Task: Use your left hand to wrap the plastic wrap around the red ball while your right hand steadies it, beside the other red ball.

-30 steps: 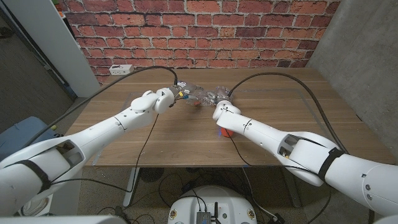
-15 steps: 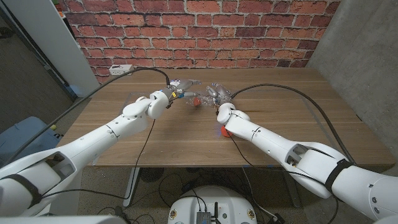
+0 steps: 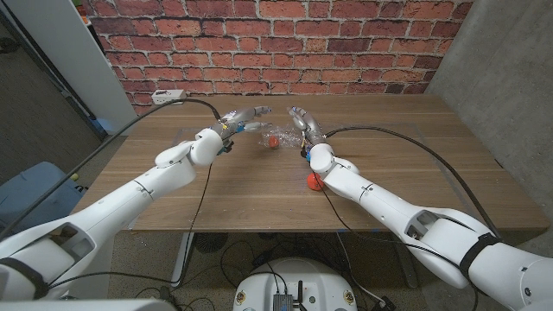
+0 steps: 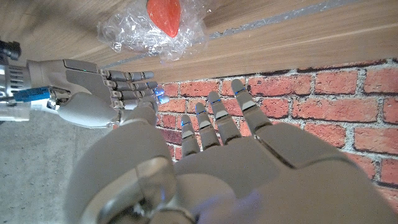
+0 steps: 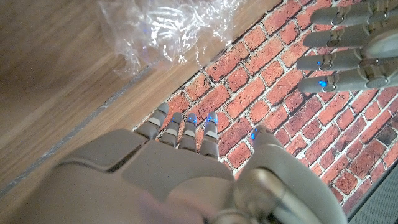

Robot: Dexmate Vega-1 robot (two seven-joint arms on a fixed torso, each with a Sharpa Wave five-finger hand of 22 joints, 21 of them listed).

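Observation:
A red ball (image 3: 270, 140) lies on the table inside crumpled clear plastic wrap (image 3: 278, 131), which also covers it in the left wrist view as red ball (image 4: 165, 14) under plastic wrap (image 4: 140, 38). My left hand (image 3: 244, 118) hovers just left of it, fingers straight and apart, holding nothing. My right hand (image 3: 301, 123) stands just right of it, fingers also apart and empty. In the wrist views my left hand (image 4: 224, 155) and right hand (image 5: 180, 155) face each other. The other red ball (image 3: 315, 181) sits nearer, partly behind my right forearm.
A white power strip (image 3: 168, 95) lies at the table's far left corner, with black cables running along both arms. The brick wall stands close behind the table's far edge (image 3: 346, 97). A grey wall is on the right.
Both hands have let go of the plastic wrap and moved up. The wrapped ball now lies between them.

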